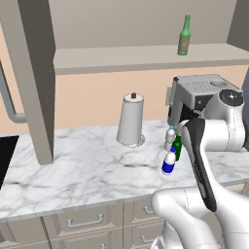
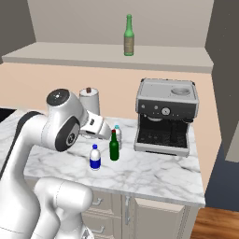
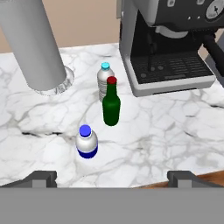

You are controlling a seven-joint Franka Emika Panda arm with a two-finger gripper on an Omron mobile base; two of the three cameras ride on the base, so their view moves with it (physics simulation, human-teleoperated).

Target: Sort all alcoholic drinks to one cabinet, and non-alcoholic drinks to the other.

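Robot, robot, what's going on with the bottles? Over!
Jaws open, empty. One green bottle on the shelf. Dark green bottle, blue-cap bottle, clear bottle on the counter. Coffee machine close by.

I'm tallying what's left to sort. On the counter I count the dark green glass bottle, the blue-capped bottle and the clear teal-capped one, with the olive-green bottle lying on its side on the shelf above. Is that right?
Not quite: the olive-green bottle stands upright on the shelf, as the right base view shows. The dark green glass bottle, blue-capped bottle and clear teal-capped bottle are on the counter, as you say.
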